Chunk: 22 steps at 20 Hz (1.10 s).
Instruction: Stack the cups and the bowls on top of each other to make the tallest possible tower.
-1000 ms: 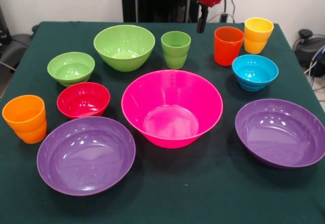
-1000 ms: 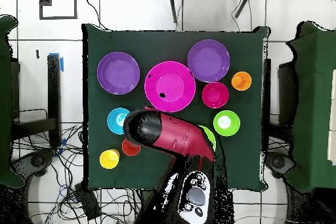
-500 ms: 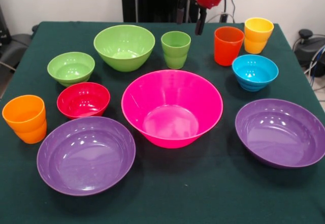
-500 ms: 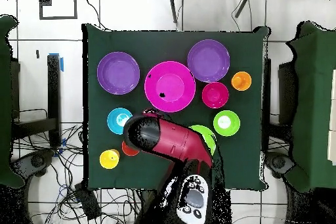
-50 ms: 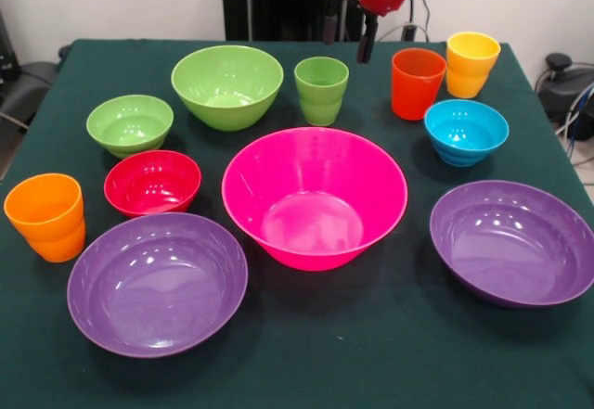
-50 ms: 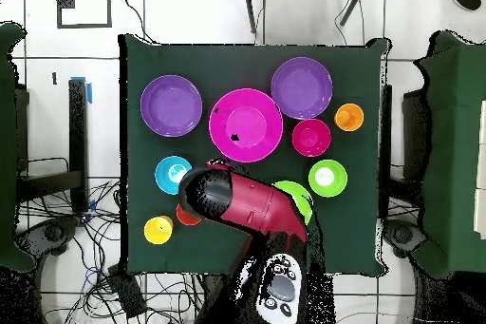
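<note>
Every cup and bowl stands alone on the green cloth; nothing is stacked. The hot-pink bowl [image 5: 314, 196] [image 6: 246, 124] sits in the middle between two purple bowls [image 5: 158, 284] [image 5: 512, 242]. Behind it are the red bowl [image 5: 152, 182], small green bowl [image 5: 130, 123], medium green bowl [image 5: 227, 84], green cup [image 5: 321, 91], red-orange cup [image 5: 417, 83], yellow-orange cup [image 5: 471, 64] and blue bowl [image 5: 466, 131]. The orange cup [image 5: 46, 216] stands at the left edge. My gripper [image 5: 347, 33] hangs open and empty between the green and red-orange cups, above them. In the overhead view the arm [image 6: 237, 201] hides it.
The arm also covers part of the medium green bowl [image 6: 300, 197] and the red-orange cup [image 6: 187, 216] in the overhead view. The green cloth [image 5: 306, 363] runs to the table's edges. Cables and chair parts lie on the floor around the table.
The arm's head has shifted slightly, and a second gripper finger has come into sight in the front view. The cups and bowls have not moved.
</note>
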Motion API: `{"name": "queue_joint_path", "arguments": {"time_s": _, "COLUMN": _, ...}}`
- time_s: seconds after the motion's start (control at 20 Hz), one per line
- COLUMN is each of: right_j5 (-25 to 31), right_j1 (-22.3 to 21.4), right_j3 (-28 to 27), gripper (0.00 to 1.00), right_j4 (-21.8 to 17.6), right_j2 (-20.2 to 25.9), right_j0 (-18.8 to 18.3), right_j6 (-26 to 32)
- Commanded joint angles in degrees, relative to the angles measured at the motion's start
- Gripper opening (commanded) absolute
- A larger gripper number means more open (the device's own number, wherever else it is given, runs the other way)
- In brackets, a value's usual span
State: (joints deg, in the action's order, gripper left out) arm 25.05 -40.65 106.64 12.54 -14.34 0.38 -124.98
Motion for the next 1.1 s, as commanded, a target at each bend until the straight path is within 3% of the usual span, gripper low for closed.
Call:
{"name": "queue_joint_path", "arguments": {"time_s": 0.05, "right_j5": -5.67, "right_j1": 5.50, "right_j3": 3.74, "gripper": 1.00, "right_j4": 1.97, "right_j2": 5.86, "right_j0": -0.62, "right_j6": -10.00}}
{"name": "queue_joint_path", "arguments": {"time_s": 0.3, "right_j5": -12.86, "right_j1": 8.37, "right_j3": 6.23, "gripper": 1.00, "right_j4": 2.33, "right_j2": 9.87, "right_j0": -3.25, "right_j6": -9.68}}
{"name": "queue_joint_path", "arguments": {"time_s": 0.5, "right_j5": -14.20, "right_j1": 9.55, "right_j3": 5.97, "gripper": 1.00, "right_j4": 1.89, "right_j2": 10.45, "right_j0": -3.69, "right_j6": -9.28}}
{"name": "queue_joint_path", "arguments": {"time_s": 0.7, "right_j5": -13.28, "right_j1": 10.98, "right_j3": 5.02, "gripper": 1.00, "right_j4": 1.89, "right_j2": 9.55, "right_j0": -2.96, "right_j6": -9.00}}
{"name": "queue_joint_path", "arguments": {"time_s": 1.1, "right_j5": -5.20, "right_j1": 9.94, "right_j3": 3.52, "gripper": 1.00, "right_j4": 2.24, "right_j2": 5.08, "right_j0": 0.68, "right_j6": -9.24}}
